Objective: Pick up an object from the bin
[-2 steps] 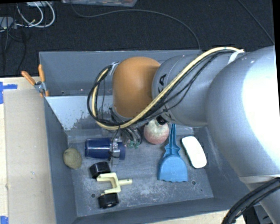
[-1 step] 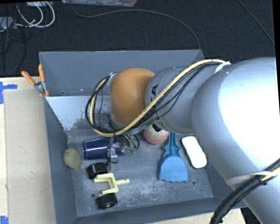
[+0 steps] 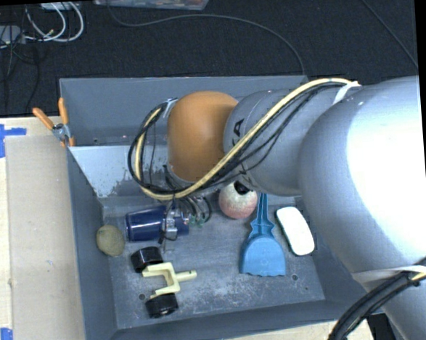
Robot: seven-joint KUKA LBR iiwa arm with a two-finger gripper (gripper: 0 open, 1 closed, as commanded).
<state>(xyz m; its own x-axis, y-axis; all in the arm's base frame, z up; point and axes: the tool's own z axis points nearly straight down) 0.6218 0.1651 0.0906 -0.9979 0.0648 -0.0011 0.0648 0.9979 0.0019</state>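
Observation:
My gripper shows as a small metal part below the orange cover, left of the bin's middle. It is right against the right end of a dark blue cylinder that lies on its side. A pink and white ball sits just to the gripper's right, partly hidden by the arm. In front of the gripper lies a cream axle piece with two black wheels.
An olive-grey round lump rests by the left wall. A blue scraper-like tool and a white oblong block lie at the right. The arm and its cables cover the bin's back and right.

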